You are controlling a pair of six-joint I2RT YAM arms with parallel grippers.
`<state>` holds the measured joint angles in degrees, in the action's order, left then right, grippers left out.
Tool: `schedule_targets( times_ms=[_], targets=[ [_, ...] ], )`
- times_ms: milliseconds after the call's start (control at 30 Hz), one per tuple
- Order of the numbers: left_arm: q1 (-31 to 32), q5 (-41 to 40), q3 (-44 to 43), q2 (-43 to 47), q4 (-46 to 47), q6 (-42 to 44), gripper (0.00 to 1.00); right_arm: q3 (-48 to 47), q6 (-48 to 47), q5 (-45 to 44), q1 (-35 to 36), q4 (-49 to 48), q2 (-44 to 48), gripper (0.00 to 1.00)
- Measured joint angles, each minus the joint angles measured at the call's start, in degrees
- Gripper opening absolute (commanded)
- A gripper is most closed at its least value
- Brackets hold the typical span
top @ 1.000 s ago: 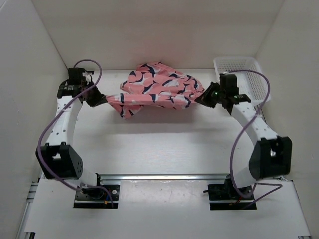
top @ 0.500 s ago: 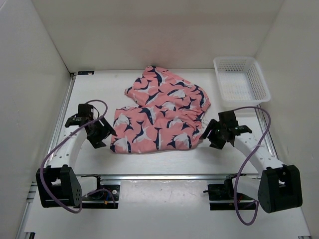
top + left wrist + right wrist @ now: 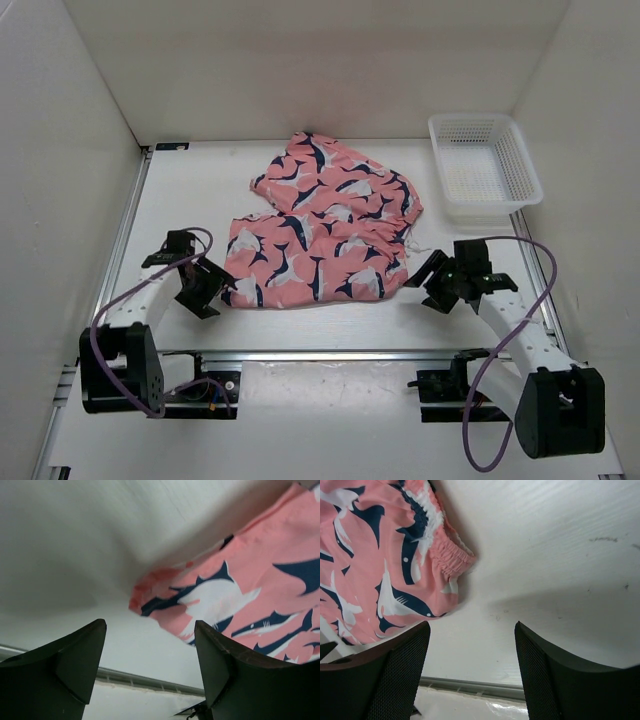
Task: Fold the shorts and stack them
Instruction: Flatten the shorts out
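Observation:
The salmon-pink shorts [image 3: 325, 225] with navy and white fish shapes lie spread on the white table, unfolded. My left gripper [image 3: 208, 288] stands open just off their near left corner, holding nothing. In the left wrist view that corner of the shorts [image 3: 235, 595] lies beyond my left gripper [image 3: 150, 630]. My right gripper [image 3: 433, 283] is open beside the near right corner, empty. The right wrist view shows the elastic waistband of the shorts [image 3: 385, 555] at upper left, apart from my right gripper [image 3: 472, 630].
A white mesh basket [image 3: 484, 166] stands at the back right of the table. White walls close in the left, back and right. A metal rail [image 3: 330, 354] runs along the table's near edge, in front of both arm bases.
A second ago both grippers held the shorts stretched up in the air. They have laid the cloth on the table, let go, opened and drawn back toward the near edge.

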<state>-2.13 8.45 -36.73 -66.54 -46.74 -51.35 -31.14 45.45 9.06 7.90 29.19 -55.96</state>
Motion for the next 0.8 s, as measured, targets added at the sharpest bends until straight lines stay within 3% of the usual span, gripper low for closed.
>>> schedule_targets(
  times_ms=[100,133,167,267,433,467,533,567,633,800],
  targets=[
    [0.48,-0.28,0.0,-4.55,2.93,-0.81,0.7,2.71,1.6,2.71,-0.39,-2.34,-0.57,0.73],
    [0.79,-0.44,0.0,-5.88,4.02,-1.09,0.6,3.37,2.25,3.61,-0.39,-3.34,-1.29,0.73],
    [1.31,-0.5,0.0,-7.15,4.98,-1.49,0.38,3.87,2.86,4.39,-0.39,-4.52,-2.29,0.72],
    [3.58,-1.51,-1.14,-12.94,6.88,-2.23,0.1,4.81,4.87,6.19,-0.39,-9.14,-6.19,0.71],
    [5.35,-1.2,-5.9,-18.78,8.31,-1.62,0.1,4.83,7.37,7.52,-0.31,-16.33,-12.63,0.64],
    [5.35,-1.46,-6.19,-18.88,8.55,-1.62,0.1,4.83,7.89,7.48,-0.15,-17.94,-13.68,0.57],
    [5.35,-1.81,-6.56,-18.78,8.61,-1.42,0.1,4.7,8.52,7.39,0.24,-20.81,-16.61,0.43],
    [5.35,-1.97,-6.93,-18.73,8.57,-1.16,0.1,4.2,8.85,7.54,0.42,-21.57,-18.29,0.2],
    [5.27,-1.99,-8.31,-18.34,8.17,-0.59,0.1,2.1,8.57,6.23,0.9,-21.62,-21.03,0.0],
    [4.85,-2.58,-18.99,-17.55,4.55,1.53,0.1,-9.44,5.16,1.03,0.5,-14.8,-22.8,0.0]
  ],
)
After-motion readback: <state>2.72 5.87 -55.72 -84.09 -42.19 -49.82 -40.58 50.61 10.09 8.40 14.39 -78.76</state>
